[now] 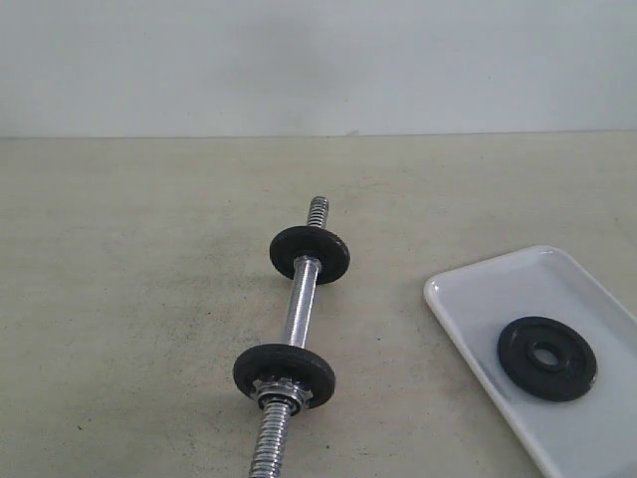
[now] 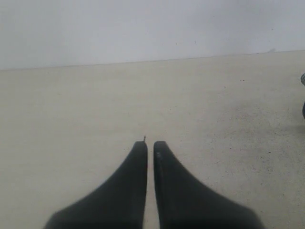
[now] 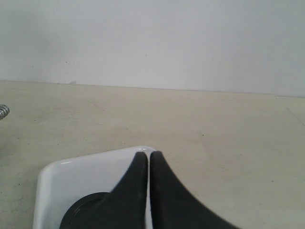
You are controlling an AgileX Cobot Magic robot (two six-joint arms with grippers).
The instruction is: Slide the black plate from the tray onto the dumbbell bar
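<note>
A black plate (image 1: pixel 547 358) with a centre hole lies flat in the white tray (image 1: pixel 468 299) at the right; the right wrist view shows part of that plate (image 3: pixel 83 210) in the tray (image 3: pixel 81 174). The chrome dumbbell bar (image 1: pixel 302 309) lies on the table, running from near to far, with two black discs on it and a star collar nut (image 1: pixel 282 389) at the near disc. My right gripper (image 3: pixel 148 153) is shut and empty, short of the tray's far corner. My left gripper (image 2: pixel 150 143) is shut and empty over bare table. Neither gripper appears in the exterior view.
The beige table (image 1: pixel 129 299) meets a pale wall at the back. A threaded bar end (image 3: pixel 4 111) shows at the edge of the right wrist view, and a dark disc edge (image 2: pixel 303 95) at the edge of the left wrist view.
</note>
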